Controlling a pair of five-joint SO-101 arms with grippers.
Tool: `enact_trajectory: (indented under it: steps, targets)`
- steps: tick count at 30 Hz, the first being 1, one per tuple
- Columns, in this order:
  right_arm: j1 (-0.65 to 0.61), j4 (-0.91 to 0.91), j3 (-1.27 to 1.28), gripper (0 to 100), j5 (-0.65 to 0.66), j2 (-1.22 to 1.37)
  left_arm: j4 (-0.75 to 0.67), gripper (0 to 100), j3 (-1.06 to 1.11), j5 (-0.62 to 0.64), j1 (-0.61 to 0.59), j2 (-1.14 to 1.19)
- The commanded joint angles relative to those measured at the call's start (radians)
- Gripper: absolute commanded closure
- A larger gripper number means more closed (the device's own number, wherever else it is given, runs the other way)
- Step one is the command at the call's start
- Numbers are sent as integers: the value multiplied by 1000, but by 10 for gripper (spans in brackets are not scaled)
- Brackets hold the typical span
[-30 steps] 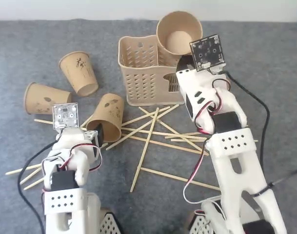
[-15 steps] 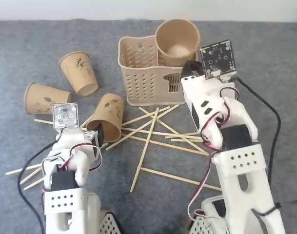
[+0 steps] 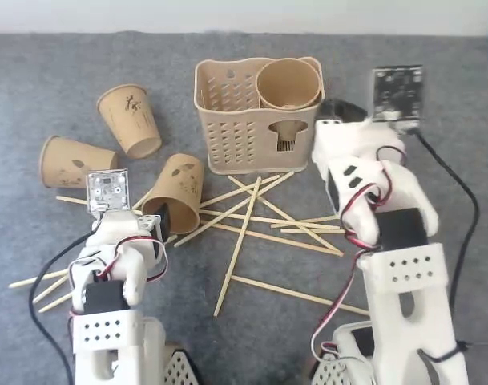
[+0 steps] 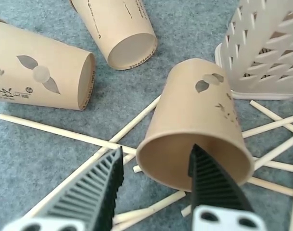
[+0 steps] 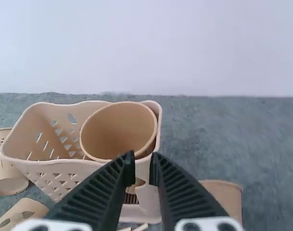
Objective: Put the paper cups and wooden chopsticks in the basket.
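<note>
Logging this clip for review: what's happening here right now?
The left gripper is open at the mouth of a tipped paper cup lying amid scattered wooden chopsticks. One upright cup sits in the basket, with the right gripper slightly open and empty next to the basket. Three other cups lie on the grey mat, outside the basket.
</note>
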Motion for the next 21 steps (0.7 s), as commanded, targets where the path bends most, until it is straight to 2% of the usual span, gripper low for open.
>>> enact_trajectory:
  steps: [1,5,9,12,21]
  targets:
    - [38,245,-135,905,-64,-41,-28,791,-13,11,-6,-15]
    - [45,443,-184,905,9,-41,-20,791,-38,26,-6,-8]
    - [154,526,-152,905,34,-31,57,790,-117,64,-25,-8]
    - [254,467,-23,905,37,-45,150,790,-203,71,-31,-6]
    - [308,62,560,905,149,-254,216,786,-265,35,57,-6]
